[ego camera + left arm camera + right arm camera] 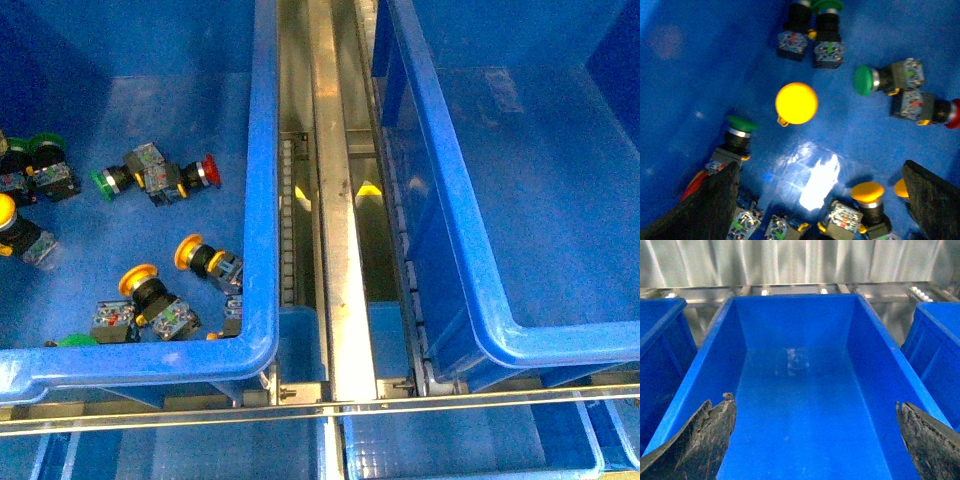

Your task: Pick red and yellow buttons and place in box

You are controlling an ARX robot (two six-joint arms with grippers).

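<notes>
Left end effector (822,200), jaws apart, hovered over an upright yellow button (796,103) in the blue bin (685,60); right end effector (815,445), likewise apart, hung above the box (795,320).

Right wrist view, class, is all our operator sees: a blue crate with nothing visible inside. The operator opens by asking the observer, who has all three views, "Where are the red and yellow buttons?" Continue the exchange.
Observer: In the front view they lie in the left crate, across a metal rail from the box.
Operator: Is any of them red?
Observer: Yes, one red button lies on its side beside a green-capped button.
Operator: And the left arm?
Observer: The left tool is open over them, with a yellow button whose cap faces its camera.
</notes>
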